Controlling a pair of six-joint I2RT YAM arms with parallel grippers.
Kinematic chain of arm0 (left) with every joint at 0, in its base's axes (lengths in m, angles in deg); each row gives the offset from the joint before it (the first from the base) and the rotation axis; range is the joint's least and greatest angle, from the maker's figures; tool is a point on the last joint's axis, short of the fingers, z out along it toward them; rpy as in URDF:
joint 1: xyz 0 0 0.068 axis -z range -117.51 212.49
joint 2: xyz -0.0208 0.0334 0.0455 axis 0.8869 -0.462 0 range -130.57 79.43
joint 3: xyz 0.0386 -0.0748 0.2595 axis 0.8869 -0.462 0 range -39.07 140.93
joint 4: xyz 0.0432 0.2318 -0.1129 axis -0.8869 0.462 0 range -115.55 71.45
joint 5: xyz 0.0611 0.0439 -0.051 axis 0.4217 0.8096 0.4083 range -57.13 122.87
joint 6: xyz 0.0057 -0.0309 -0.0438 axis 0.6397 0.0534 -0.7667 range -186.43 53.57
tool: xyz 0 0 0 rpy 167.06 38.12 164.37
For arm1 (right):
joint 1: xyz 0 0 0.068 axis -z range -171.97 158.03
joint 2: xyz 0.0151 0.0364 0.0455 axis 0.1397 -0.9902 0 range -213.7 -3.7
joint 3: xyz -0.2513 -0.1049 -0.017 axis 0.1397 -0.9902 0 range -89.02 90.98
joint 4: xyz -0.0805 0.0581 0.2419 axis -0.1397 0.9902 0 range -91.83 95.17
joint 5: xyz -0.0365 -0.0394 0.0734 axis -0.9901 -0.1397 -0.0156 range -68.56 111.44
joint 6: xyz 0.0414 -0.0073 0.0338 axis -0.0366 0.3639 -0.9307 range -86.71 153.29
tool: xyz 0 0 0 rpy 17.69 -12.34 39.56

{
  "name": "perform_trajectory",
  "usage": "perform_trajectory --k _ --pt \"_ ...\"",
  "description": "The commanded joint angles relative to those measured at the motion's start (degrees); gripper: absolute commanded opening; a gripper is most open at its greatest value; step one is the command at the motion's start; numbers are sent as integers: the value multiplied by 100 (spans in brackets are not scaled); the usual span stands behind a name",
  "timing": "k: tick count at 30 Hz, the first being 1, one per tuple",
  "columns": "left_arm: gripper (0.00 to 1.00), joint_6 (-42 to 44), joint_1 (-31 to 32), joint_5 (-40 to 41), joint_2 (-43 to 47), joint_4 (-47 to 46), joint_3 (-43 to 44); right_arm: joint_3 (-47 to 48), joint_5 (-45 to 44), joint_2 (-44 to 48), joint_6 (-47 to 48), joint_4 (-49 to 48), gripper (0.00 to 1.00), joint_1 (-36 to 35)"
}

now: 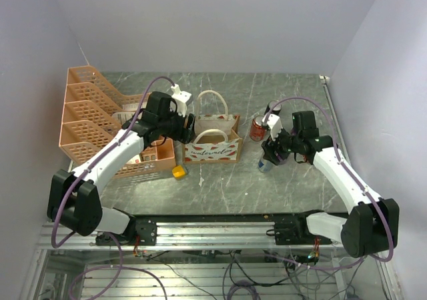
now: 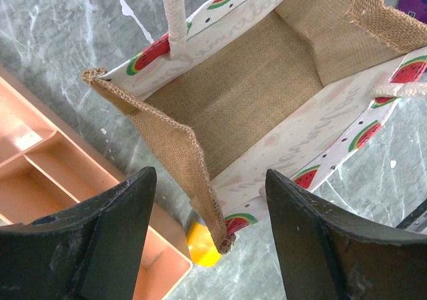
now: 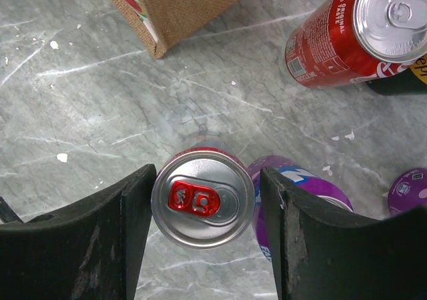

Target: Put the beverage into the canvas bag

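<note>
Right end effector (image 3: 207, 180) astride beverage can (image 3: 213, 223), silver top, red tab.

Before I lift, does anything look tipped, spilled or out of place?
Nothing spilled or tipped: the red-tabbed can and the cola can stand upright, the bag open and empty. A yellow thing lies by its corner; unidentifiable.

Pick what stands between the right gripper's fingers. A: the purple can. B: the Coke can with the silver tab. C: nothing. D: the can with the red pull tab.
D: the right wrist view shows the can with the red pull tab upright between the fingers of the right gripper.
</note>
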Motion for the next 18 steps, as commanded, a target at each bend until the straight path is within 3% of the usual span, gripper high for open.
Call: perform_trajectory --k 1,6,15,18 --pt "79 153 23 68 161 -290 119 -35 -216 -82 -7 -144 60 -53" --pt "87 199 -7 82 59 -319 152 -8 -252 -74 46 -108 45 -62" --pt "86 312 -9 85 -650 405 988 758 612 303 38 430 1 -58" --pt "83 319 -7 103 -765 441 1041 1193 655 488 -23 529 0 -62"
